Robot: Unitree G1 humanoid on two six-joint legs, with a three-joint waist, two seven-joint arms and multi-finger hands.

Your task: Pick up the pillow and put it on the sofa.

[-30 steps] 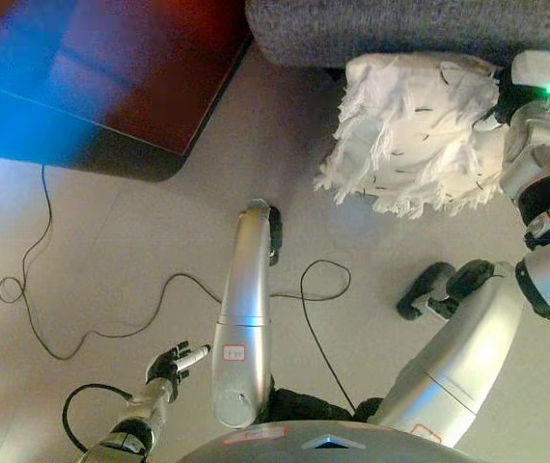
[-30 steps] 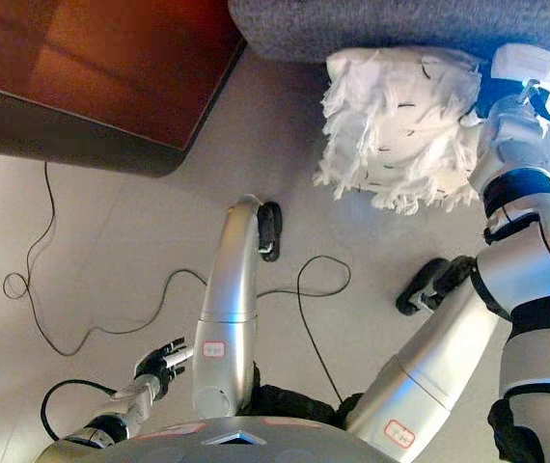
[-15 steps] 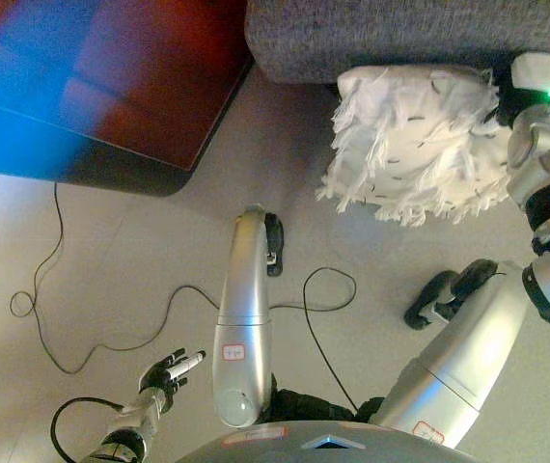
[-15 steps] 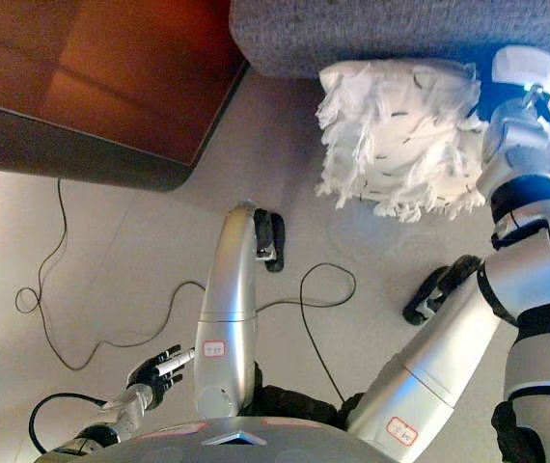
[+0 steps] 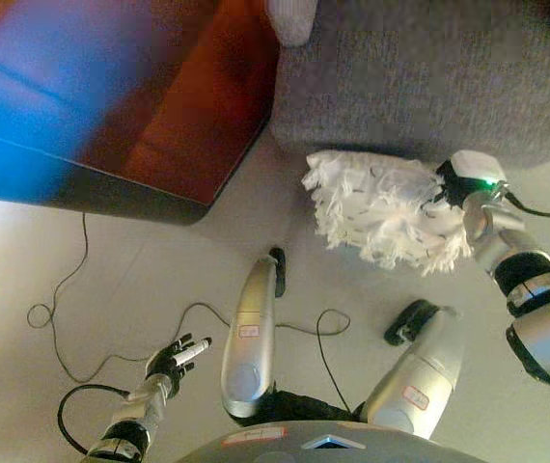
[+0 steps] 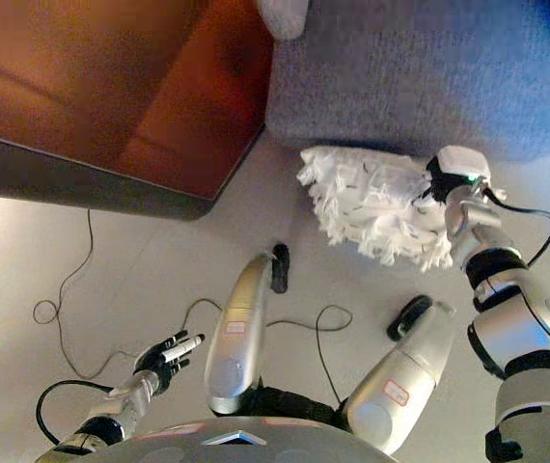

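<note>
One pillow (image 5: 383, 214) touching sofa (image 5: 429, 87) edge

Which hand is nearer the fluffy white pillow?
Right. The right hand is at the pillow, its fingers hidden at the pillow's right edge; the left hand hangs open, low at the view's left.

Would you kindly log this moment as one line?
pillow: lifted, at sofa front | right hand: at pillow, fingers hidden | left hand: idle, open
</note>
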